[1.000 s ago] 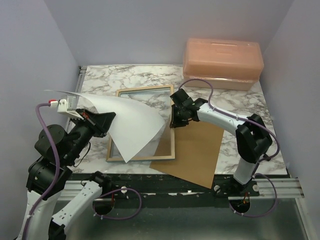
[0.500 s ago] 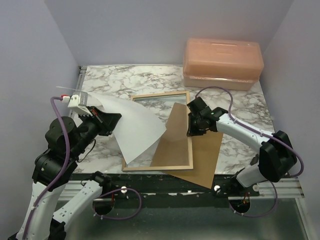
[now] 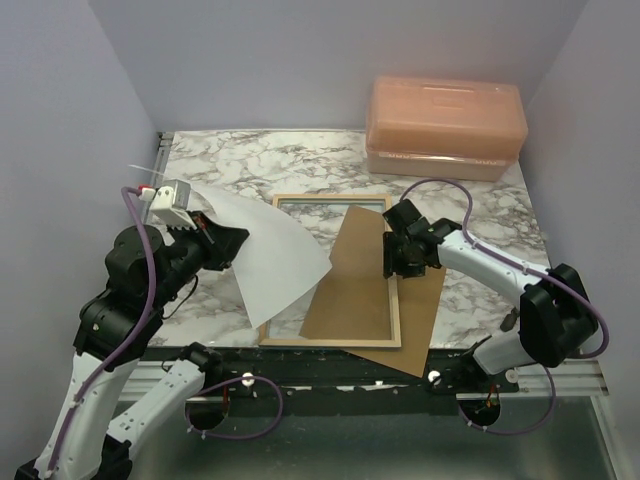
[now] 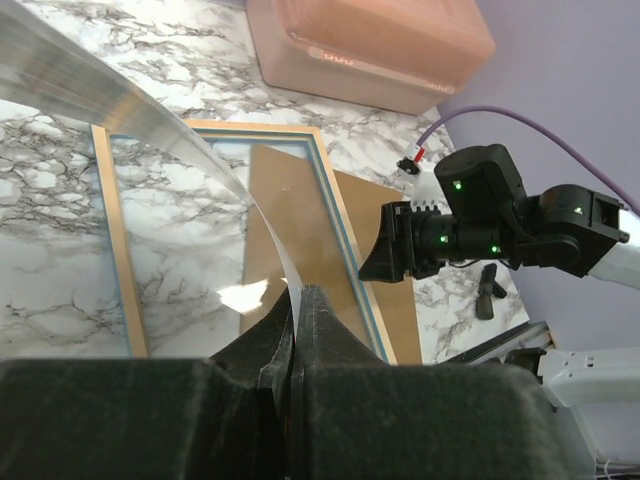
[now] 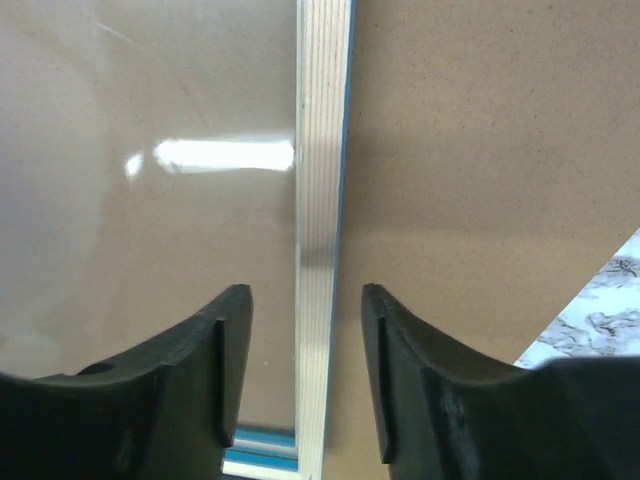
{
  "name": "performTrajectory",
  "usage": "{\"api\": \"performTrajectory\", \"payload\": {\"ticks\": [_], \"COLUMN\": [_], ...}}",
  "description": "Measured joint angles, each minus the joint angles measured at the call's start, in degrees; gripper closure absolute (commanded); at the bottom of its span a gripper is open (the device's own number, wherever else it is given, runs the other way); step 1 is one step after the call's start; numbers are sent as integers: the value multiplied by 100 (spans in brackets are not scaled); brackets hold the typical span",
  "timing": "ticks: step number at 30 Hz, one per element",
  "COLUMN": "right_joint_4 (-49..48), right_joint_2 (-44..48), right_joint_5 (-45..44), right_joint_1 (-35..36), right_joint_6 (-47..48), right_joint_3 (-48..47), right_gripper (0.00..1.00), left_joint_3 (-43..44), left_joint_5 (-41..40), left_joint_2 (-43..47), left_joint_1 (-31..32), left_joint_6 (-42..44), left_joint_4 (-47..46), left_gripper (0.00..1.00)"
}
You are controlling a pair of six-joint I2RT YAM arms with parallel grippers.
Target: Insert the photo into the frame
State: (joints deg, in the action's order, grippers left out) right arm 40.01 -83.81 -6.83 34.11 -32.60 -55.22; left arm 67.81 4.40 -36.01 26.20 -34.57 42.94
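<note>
The frame (image 3: 283,268) lies flat with its pale wood back up, its right half over the brown backing sheet (image 3: 415,305). My left gripper (image 3: 222,244) is shut on the edge of the photo (image 3: 268,255). It holds the photo curled above the frame's left side, white back showing. In the left wrist view the pads (image 4: 318,318) pinch the sheet (image 4: 95,85) above the frame (image 4: 112,250). My right gripper (image 3: 393,264) is open, its jaws astride the frame's right rail (image 5: 322,240) without touching it; the backing sheet (image 5: 480,150) lies under it.
A peach plastic box (image 3: 445,125) stands at the back right of the marble table (image 3: 230,160); it also shows in the left wrist view (image 4: 370,45). The table's near edge runs just below the frame.
The frame has slid right and toward the near edge, onto the backing sheet, with my right gripper at its right rail. My left gripper has moved right with the photo.
</note>
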Motion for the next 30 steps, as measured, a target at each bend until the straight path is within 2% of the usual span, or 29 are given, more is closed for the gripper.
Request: {"api": "performTrajectory", "payload": {"ticks": [10,16,24,30], "right_joint_4": [11,-212,-575,-750], "right_joint_2": [138,444,737,885], "right_joint_5": [-79,385,1458,2033], "right_joint_1": [-63,-544,-1429,-1884], "right_joint_6": [4,-17,-33,-33], "right_joint_3": [-85,142,730,975], "right_gripper": [20,16,14,6], "left_joint_3": [-225,-304,-234,-79], "left_joint_5": [109,391,1495,2367], "left_joint_2": [-234,-645,-1502,-1593], "left_joint_1": [0,0,7,94], "left_joint_6": [50,52,-83,-107], "left_joint_4": [-2,-103,-815,-1513], "left_gripper": [100,100,100,100]}}
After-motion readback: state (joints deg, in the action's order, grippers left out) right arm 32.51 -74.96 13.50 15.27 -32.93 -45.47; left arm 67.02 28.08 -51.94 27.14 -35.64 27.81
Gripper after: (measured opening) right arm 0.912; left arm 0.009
